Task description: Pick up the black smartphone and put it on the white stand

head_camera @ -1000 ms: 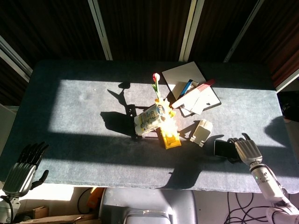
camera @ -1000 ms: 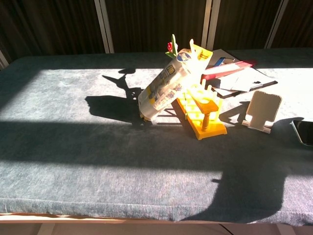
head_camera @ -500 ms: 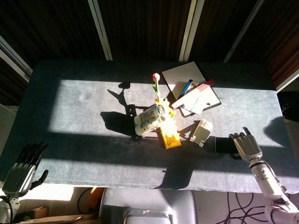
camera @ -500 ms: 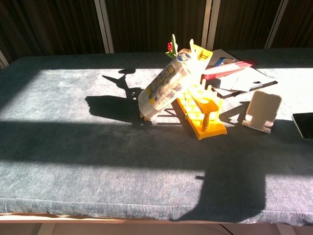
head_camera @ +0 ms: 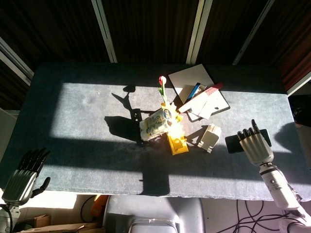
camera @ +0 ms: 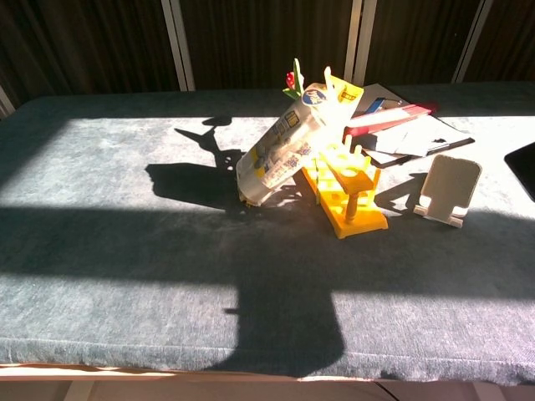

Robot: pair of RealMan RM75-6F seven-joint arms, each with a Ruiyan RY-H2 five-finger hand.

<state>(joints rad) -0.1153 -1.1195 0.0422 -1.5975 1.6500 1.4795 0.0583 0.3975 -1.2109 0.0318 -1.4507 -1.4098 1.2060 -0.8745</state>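
The black smartphone [head_camera: 233,144] hangs above the table's right side, flat in the grip of my right hand [head_camera: 255,146], whose fingers lie over its right part. In the chest view only a corner of the smartphone [camera: 524,165] shows at the right edge, and the hand itself is out of frame. The white stand [head_camera: 210,137] sits on the table just left of the phone, apart from it; the chest view shows the white stand [camera: 450,189] upright with nothing on it. My left hand [head_camera: 22,176] hovers off the table's near left corner, fingers apart, holding nothing.
A yellow rack [head_camera: 177,141] with a labelled bottle [head_camera: 156,123] leaning on it stands mid-table, a red tulip [head_camera: 162,80] behind it. Papers, a notebook and a red pen [head_camera: 203,99] lie at the back right. Grey cloth covers the table [head_camera: 82,145].
My right hand has lifted the smartphone off the table and carried it up and away from the near edge. Its shadow has slid leftward across the cloth. The left hand stays put.
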